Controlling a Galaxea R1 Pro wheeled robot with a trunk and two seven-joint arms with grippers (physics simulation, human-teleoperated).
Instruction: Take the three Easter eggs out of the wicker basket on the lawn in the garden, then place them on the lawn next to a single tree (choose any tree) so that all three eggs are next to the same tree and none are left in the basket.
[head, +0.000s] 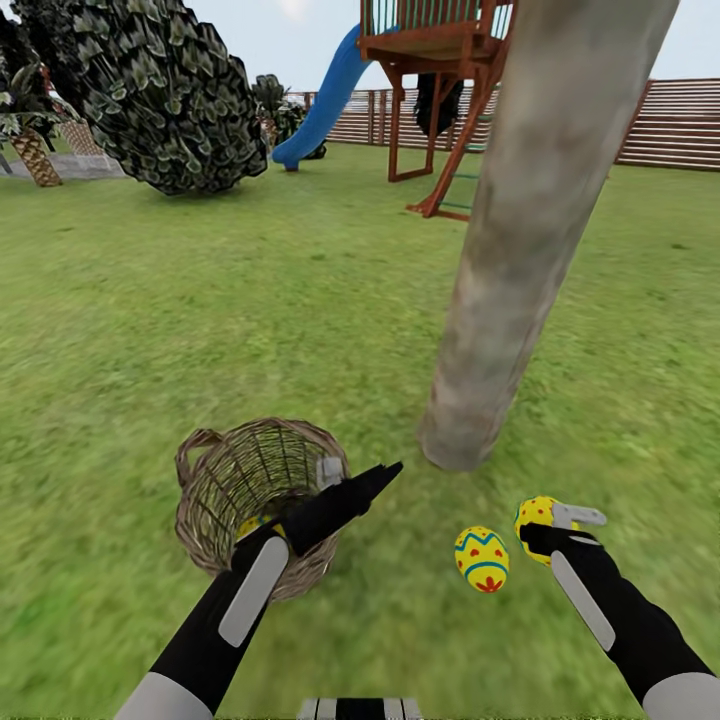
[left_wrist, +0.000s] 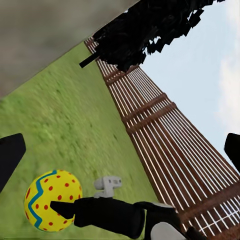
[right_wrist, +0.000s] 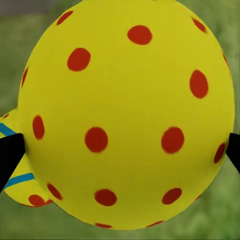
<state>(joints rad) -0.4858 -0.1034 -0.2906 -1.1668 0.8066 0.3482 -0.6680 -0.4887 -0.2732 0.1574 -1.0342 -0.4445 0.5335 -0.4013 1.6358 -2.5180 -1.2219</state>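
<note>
Right gripper (head: 545, 520) is clamped on a dotted egg (head: 535, 514), low over the lawn (head: 200, 300) just right of the tree (head: 540, 230) base. In the right wrist view that egg (right_wrist: 127, 115) sits squarely between the two dark fingertips (right_wrist: 10, 155), one pressing each side; red dots on yellow, very close to the camera. Behind it, part of a second egg (right_wrist: 15, 180) with a blue band peeks past its edge.

That second egg (head: 482, 559) lies on the grass in the head view, just beside the held one and near the trunk foot, not touching the fingers.

Left gripper (head: 345, 485) hangs over the rim of the wicker basket (head: 255, 500), pointing toward the tree. Fingers are spread apart with nothing between them: the left wrist view shows the two dark tips (left_wrist: 10, 157) at opposite edges with open space between. Through that gap it looks across at the dotted egg (left_wrist: 52, 200) and the right arm holding it, with grass and slat fence (left_wrist: 165, 135) behind.

Basket stands upright on the grass, left of the tree, loop handle on its far-left rim. A bit of yellow shows through the weave near the left arm; third egg (head: 250, 524) likely, mostly hidden.

Background: play tower (head: 440, 60) with blue slide (head: 325, 100), large bush (head: 150, 90).
</note>
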